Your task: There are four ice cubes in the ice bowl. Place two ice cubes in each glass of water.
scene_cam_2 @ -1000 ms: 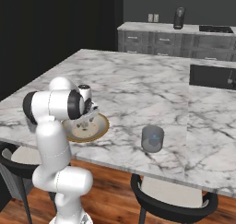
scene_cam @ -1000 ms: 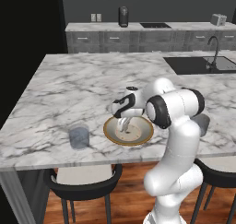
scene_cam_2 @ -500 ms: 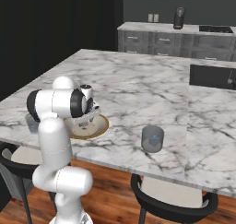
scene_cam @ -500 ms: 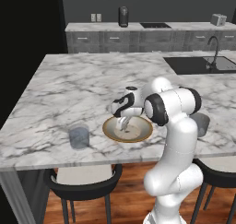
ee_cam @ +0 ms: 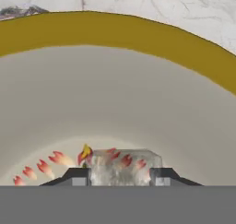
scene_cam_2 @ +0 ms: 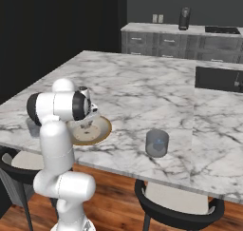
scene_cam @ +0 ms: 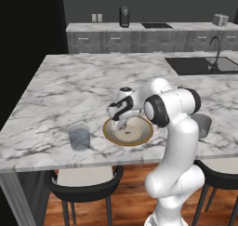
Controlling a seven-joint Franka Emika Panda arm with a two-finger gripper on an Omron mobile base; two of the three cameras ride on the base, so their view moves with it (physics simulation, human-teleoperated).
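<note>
White-and-grey veined marble forms the tabletop (scene_cam: 69,90). At centre of the left base view lies the ice bowl (scene_cam: 128,131), round and shallow, golden rim, matte beige inside. Two translucent tumblers stand lower left (scene_cam: 80,137) and right (scene_cam: 201,125). The gripper (ee_cam: 120,176) reaches into the bowl, jaws narrowed beside a glassy ice cube (ee_cam: 123,165); whether they grip it, I cannot tell.

The white arm bends forward and down, its gripper (ee_cam: 120,177) pointing downward with jaws partly apart.
</note>
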